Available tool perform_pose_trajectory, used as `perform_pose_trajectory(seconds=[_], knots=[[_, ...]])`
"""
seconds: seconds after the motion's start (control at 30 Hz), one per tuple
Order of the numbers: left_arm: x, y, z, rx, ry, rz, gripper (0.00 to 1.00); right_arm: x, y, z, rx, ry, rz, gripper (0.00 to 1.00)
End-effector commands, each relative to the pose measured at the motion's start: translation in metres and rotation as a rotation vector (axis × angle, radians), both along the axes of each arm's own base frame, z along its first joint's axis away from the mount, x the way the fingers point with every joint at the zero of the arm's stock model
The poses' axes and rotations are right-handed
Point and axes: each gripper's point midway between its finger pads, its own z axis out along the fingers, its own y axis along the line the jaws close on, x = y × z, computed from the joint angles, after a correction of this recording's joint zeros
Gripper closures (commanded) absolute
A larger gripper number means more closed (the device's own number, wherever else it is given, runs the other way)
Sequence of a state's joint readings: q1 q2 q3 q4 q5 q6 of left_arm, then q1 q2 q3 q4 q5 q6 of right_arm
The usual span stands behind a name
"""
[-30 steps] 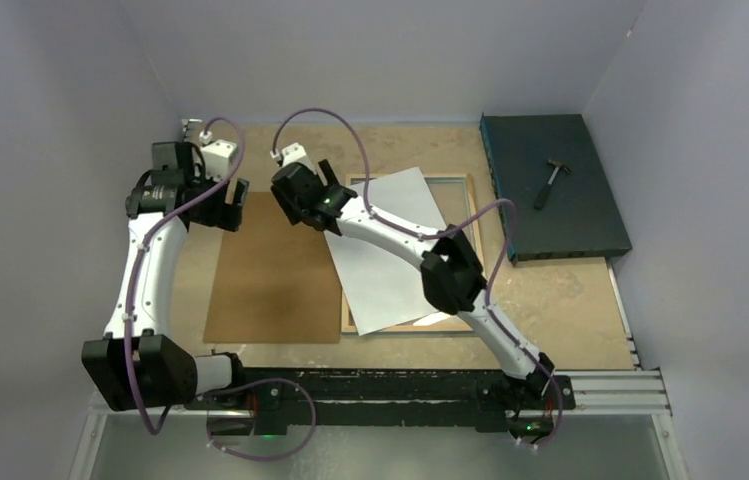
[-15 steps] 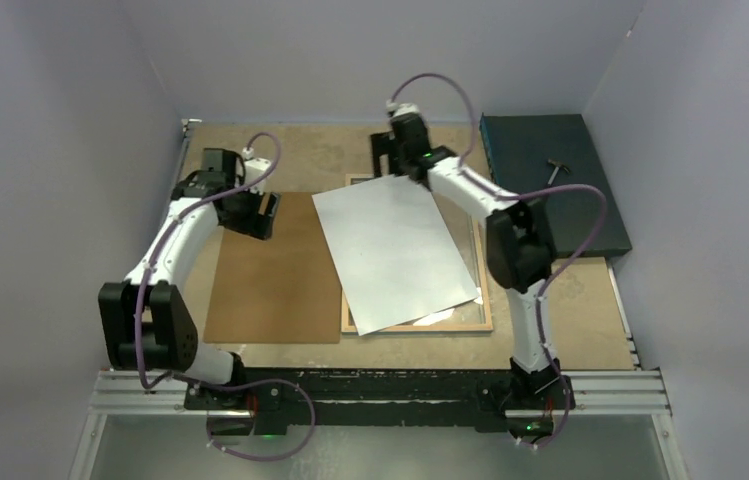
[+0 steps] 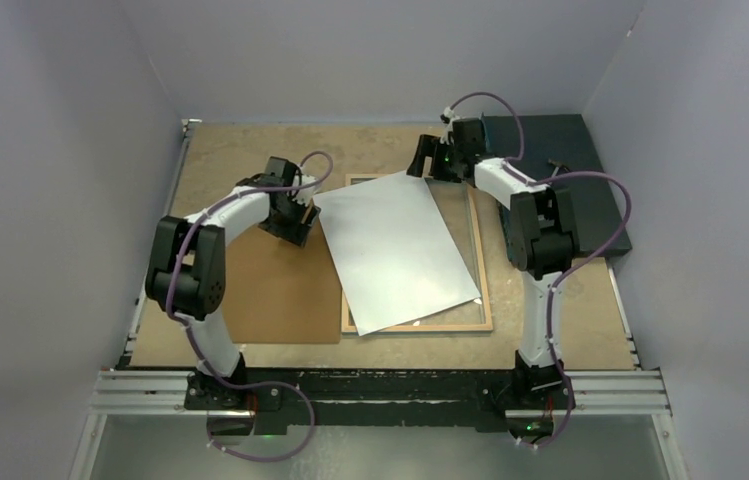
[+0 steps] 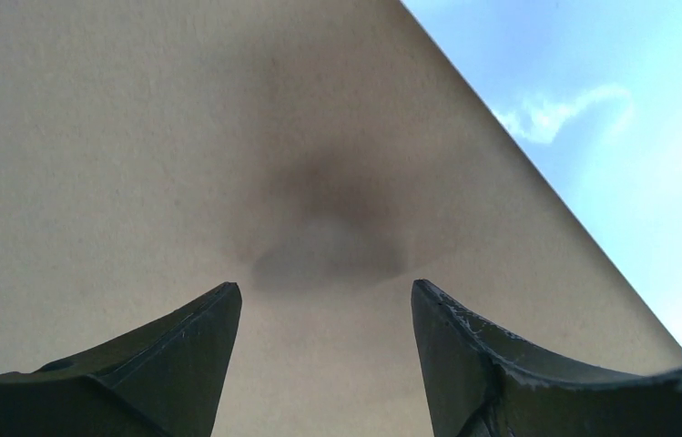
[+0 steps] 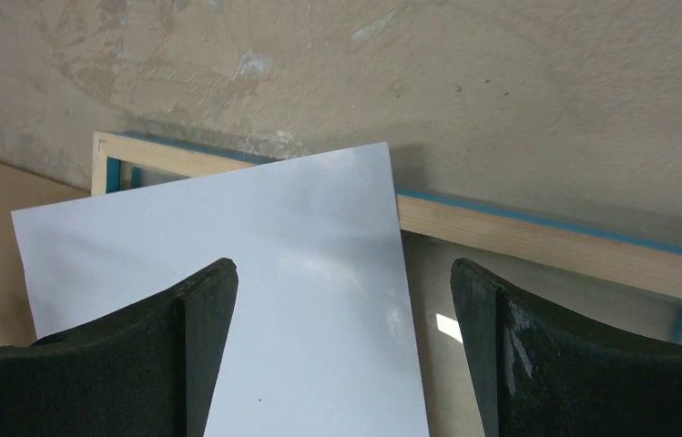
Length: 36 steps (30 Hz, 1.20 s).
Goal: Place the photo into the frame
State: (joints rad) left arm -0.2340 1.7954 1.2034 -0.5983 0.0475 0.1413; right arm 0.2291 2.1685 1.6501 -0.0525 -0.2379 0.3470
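The photo [image 3: 400, 250] lies white back up, skewed across the frame [image 3: 450, 326]. Most of it sits within the pale wood rim, and its left corner spills onto the brown backing board [image 3: 270, 290]. I have my right fingers [image 5: 182, 346] spread wide and empty over the photo's far corner, at the frame's far rail. My left fingers [image 4: 182, 364] are likewise parted, holding nothing, low over the board beside the photo's left corner. Everything rests on the counter [image 3: 240, 150].
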Motion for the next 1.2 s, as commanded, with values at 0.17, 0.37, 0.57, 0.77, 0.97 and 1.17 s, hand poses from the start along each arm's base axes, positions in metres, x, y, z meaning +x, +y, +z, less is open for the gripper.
perform_pose_trajectory(seconds=[0.17, 0.37, 0.57, 0.77, 0.97, 1.17], knots=[[0.051, -0.023, 0.005, -0.013, -0.107, 0.006, 0.34, 0.003, 0.014, 0.006, 0.116, -0.009, 0.095, 0.12], [0.058, -0.034, -0.006, -0.014, -0.091, -0.01, 0.35, -0.002, 0.016, 0.0, 0.152, -0.001, 0.125, 0.15], [0.062, -0.043, -0.013, -0.007, -0.085, -0.025, 0.35, -0.011, 0.018, -0.005, 0.214, 0.03, 0.164, 0.17], [0.067, -0.05, -0.013, -0.002, -0.089, -0.034, 0.35, -0.018, 0.016, -0.008, 0.279, 0.057, 0.188, 0.2], [0.066, -0.051, -0.013, 0.003, -0.086, -0.038, 0.35, -0.025, 0.02, 0.001, 0.323, 0.061, 0.219, 0.24], [0.065, -0.051, -0.016, 0.006, -0.083, -0.044, 0.36, -0.042, 0.023, 0.017, 0.38, 0.059, 0.235, 0.31]])
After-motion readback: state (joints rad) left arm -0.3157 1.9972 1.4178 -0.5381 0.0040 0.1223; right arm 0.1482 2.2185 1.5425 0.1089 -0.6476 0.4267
